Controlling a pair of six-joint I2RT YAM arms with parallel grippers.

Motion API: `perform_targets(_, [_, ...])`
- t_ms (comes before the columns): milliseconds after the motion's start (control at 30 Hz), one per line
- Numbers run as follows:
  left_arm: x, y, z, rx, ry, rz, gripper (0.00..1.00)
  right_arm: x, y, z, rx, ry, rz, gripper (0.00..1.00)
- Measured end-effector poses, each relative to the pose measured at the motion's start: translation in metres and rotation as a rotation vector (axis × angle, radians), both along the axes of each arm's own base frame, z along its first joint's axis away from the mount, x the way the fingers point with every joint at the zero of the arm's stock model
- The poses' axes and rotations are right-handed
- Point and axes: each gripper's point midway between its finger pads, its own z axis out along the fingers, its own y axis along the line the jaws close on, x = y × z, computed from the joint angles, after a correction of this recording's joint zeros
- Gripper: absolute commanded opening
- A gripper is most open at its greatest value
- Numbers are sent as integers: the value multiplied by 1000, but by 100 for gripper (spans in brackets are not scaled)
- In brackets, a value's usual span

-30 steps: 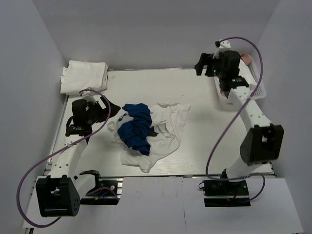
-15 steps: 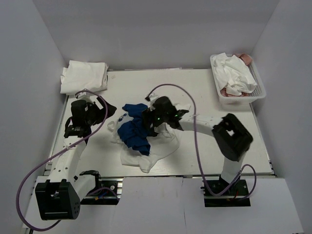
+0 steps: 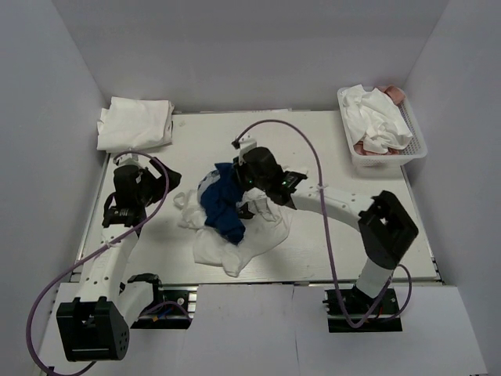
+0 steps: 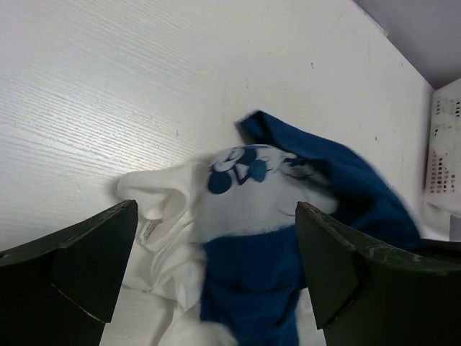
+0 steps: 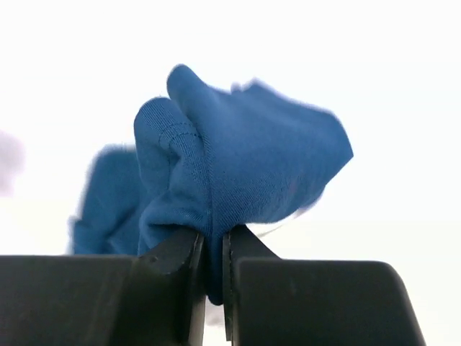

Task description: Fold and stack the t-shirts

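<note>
A crumpled t-shirt heap, white with a big blue part, lies mid-table. My right gripper reaches in from the right and is shut on a fold of the blue cloth, which bunches up above the shut right gripper. The left gripper hovers open just left of the heap. In its wrist view the white cloth with a blue print and the blue cloth lie beneath the open left gripper, untouched. A folded white t-shirt sits at the back left corner.
A white basket at the back right holds crumpled white and pinkish clothes. Grey walls close in the table on the left, back and right. The right arm's purple cable arcs over the table's middle.
My right arm swung from the basket at the back right to the heap, closed on the blue cloth and pulled it up a little. The left arm barely moved.
</note>
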Motion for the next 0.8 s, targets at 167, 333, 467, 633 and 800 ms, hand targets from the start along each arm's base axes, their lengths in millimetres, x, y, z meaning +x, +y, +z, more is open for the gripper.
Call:
perform_targets(167, [-3, 3, -1, 0, -4, 24, 100, 40, -40, 99, 83, -200, -184, 0])
perform_targets(333, [-2, 4, -3, -2, 2, 35, 100, 95, -110, 199, 132, -406, -447, 0])
perform_targets(467, [1, 5, -17, 0, 49, 37, 100, 133, -184, 271, 147, -536, -669, 0])
perform_targets(633, [3, 5, -38, 7, 117, 33, 100, 163, -284, 334, 140, -666, -915, 0])
perform_targets(800, [7, 10, -50, 23, 175, 54, 100, 202, -373, 353, 56, -724, -1109, 0])
